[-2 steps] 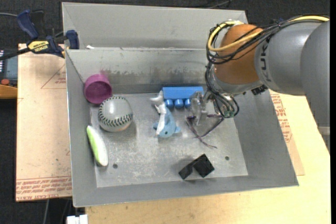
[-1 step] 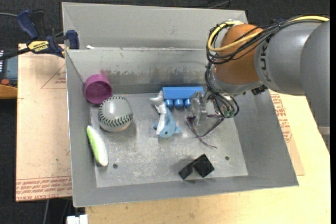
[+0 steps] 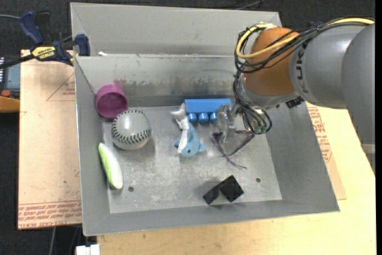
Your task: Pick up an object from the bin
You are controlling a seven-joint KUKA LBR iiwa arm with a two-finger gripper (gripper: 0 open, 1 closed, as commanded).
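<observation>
Apparently the tool [image 3: 229, 123] is hanging beside the blue block [image 3: 206, 109], how open I cannot tell; approach step, needing centring next.

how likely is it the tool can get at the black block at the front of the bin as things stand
Probably yes. The black block lies alone on bare bin floor, with nothing on or against it, and the tool sits just behind it, beside the blue brick.
</observation>
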